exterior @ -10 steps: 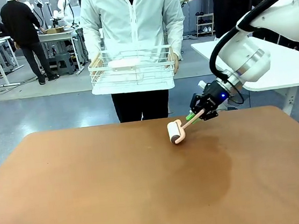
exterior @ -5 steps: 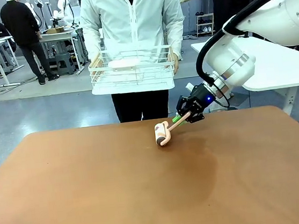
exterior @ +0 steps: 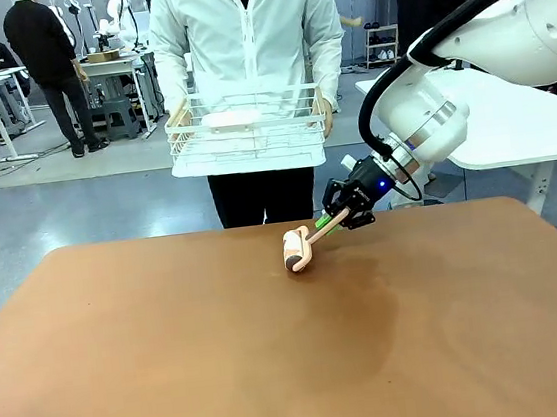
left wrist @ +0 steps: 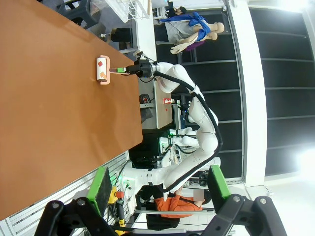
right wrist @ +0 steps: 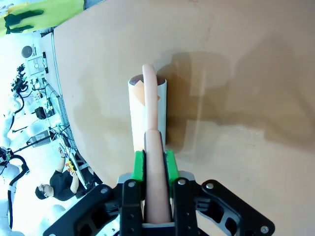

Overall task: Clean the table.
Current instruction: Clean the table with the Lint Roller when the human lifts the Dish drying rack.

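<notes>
The table (exterior: 175, 361) has a matte reddish-brown top with rounded corners. A lint roller (exterior: 296, 249) with a pink handle and a white roll rests its roll on the top near the far edge, at the middle. My right gripper (exterior: 343, 216) is shut on the handle. In the right wrist view the green pads (right wrist: 139, 164) clamp the pink handle, and the roll (right wrist: 147, 110) lies on the table (right wrist: 246, 73) just beyond. In the left wrist view my left gripper (left wrist: 158, 189) stands open and empty off the table's side, with the roller (left wrist: 102, 70) far off.
A person stands at the far side holding a white wire rack (exterior: 247, 132) with a pale object in it, above and behind the far edge. A white-topped table (exterior: 510, 122) stands behind my right arm. Other people and tables are farther back left.
My right arm has drawn the roller to the left along the far part of the table, roll still on the top. The person and the rack have stayed put.
</notes>
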{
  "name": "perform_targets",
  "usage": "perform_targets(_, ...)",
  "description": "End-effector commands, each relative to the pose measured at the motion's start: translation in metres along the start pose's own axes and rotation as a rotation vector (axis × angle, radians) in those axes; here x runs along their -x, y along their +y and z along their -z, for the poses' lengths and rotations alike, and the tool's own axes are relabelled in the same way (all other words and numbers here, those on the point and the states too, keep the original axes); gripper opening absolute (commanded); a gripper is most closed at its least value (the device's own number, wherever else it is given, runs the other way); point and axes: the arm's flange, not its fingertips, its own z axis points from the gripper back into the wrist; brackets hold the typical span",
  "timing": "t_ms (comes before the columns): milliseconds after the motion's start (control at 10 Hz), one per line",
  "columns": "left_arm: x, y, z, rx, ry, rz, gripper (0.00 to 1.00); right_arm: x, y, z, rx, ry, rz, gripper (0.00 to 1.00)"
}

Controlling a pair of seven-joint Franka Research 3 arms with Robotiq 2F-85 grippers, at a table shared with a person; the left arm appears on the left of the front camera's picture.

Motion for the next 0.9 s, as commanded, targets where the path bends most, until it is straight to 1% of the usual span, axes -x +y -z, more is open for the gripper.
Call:
perform_targets(0,0.002,-0.001,-0.003,0.002,-0.004,0.002,1.0,0.025,-0.017,0.022,0.06,0.105,0.018,0.21)
perform_targets(200,0.002,-0.001,-0.003,0.002,-0.004,0.002,1.0,0.02,-0.005,0.006,0.015,0.085,0.024,0.21)
perform_targets(300,0.002,-0.001,-0.003,0.002,-0.004,0.002,1.0,0.019,0.008,-0.007,-0.028,0.054,0.014,0.21)
perform_targets(500,0.002,-0.001,-0.003,0.002,-0.004,0.002,1.0,0.021,0.038,-0.041,-0.037,0.015,-0.033,0.21)
perform_targets(600,0.002,-0.001,-0.003,0.002,-0.004,0.002,1.0,0.021,0.049,-0.055,-0.067,0.017,-0.041,0.21)
perform_targets(700,0.002,-0.001,-0.003,0.002,-0.004,0.002,1.0,0.022,0.057,-0.066,-0.065,0.002,-0.052,0.21)
perform_targets(800,0.002,-0.001,-0.003,0.002,-0.004,0.002,1.0,0.023,0.059,-0.068,-0.046,0.0,-0.056,0.21)
